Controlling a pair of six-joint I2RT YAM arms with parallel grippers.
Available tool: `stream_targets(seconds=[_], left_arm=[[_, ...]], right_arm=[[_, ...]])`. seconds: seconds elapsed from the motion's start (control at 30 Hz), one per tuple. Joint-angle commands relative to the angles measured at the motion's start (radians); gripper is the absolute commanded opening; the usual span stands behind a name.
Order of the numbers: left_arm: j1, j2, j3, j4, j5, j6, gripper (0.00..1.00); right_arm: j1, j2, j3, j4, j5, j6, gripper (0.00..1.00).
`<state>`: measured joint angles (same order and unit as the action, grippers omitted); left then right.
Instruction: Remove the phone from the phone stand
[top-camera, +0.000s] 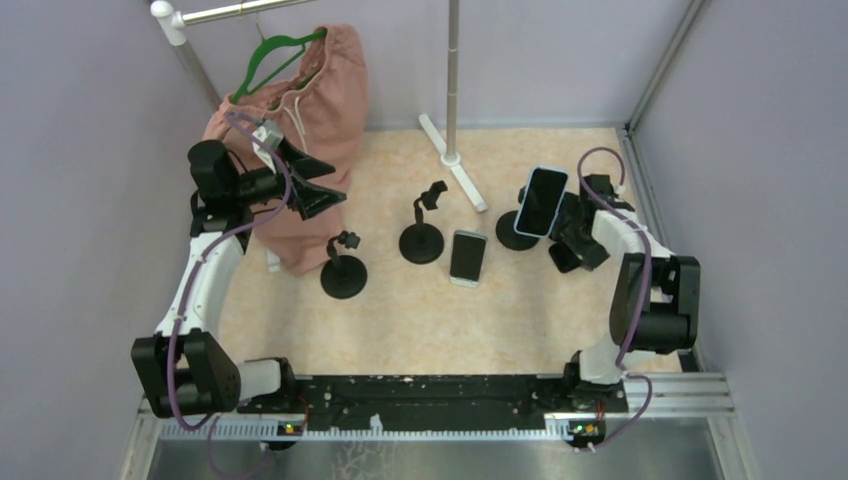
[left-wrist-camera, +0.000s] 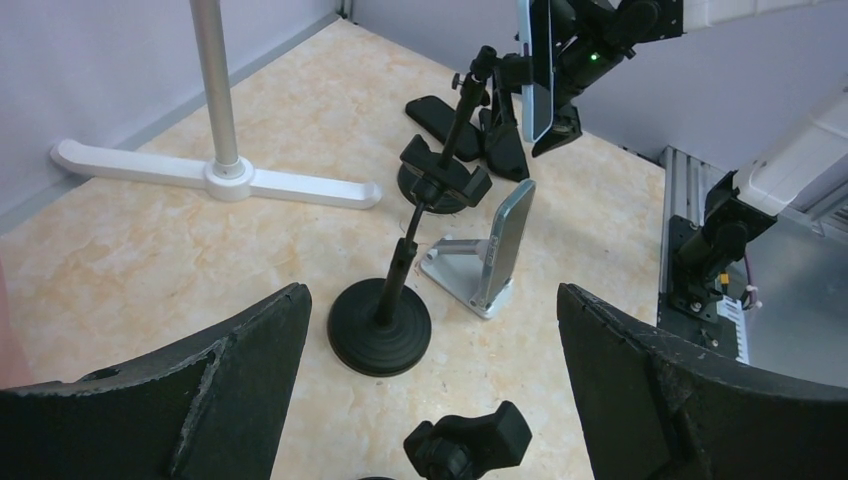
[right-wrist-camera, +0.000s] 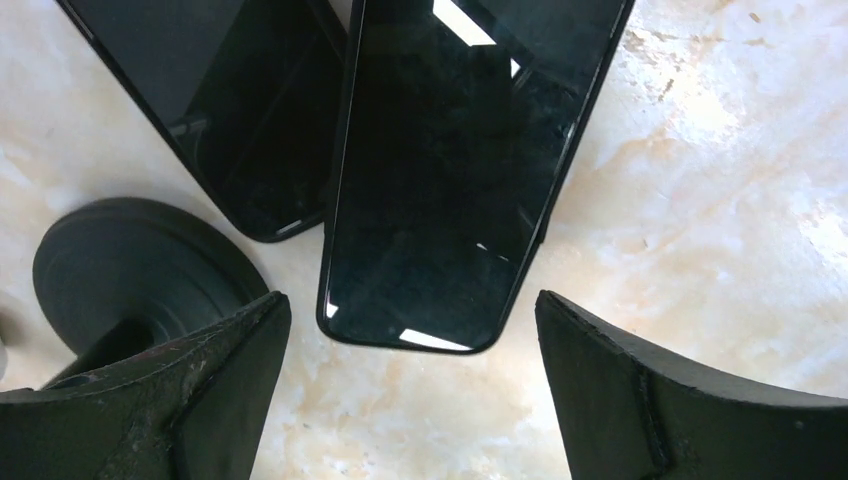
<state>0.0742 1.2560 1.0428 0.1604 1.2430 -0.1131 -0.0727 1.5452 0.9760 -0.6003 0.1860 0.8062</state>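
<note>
**Top external view.** The phone (top-camera: 542, 200) is mounted on a black phone stand (top-camera: 515, 232) and tilted up off the table (top-camera: 400, 320). It lies to the left of the right gripper (top-camera: 562, 236), whose jaws are just beside the phone's edge. The left gripper (top-camera: 335, 183) is well apart from it, with its jaws pointing toward two empty stands (top-camera: 343, 272). The right arm is the nearer one.

**Left wrist view.** The left jaws are spread wide with nothing between them. The phone (left-wrist-camera: 537, 60) stands far ahead of these jaws and to their right, seen edge-on. It is beyond a second phone (left-wrist-camera: 508, 235) that leans on a silver stand (left-wrist-camera: 455, 272).

**Right wrist view.** The right jaws are spread and empty. A different phone (right-wrist-camera: 440, 170), lying on the table, is just ahead of the jaws, centred between them and touching neither. Its long axis runs away from the jaws, leaning slightly, and its short axis spans the gap. The round base of the phone stand (right-wrist-camera: 120, 255) lies ahead of the jaw at the left of this view. A second dark slab beside the phone is another black phone. The next move likely calls for drawing the right gripper away.
</note>
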Motion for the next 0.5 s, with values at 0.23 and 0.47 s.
stream_targets(seconds=[0.23,0.47], left_arm=[[0.004,-0.026,-0.010,0.015,0.015,-0.017,0.99],[0.004,-0.008,-0.006,0.031,0.014,-0.027,0.99]], right_arm=[[-0.033,0.144,0.047,0.061,0.011,-0.078,0.89],[-0.126,0.033,-0.038,0.059,0.037,-0.235,0.79]])
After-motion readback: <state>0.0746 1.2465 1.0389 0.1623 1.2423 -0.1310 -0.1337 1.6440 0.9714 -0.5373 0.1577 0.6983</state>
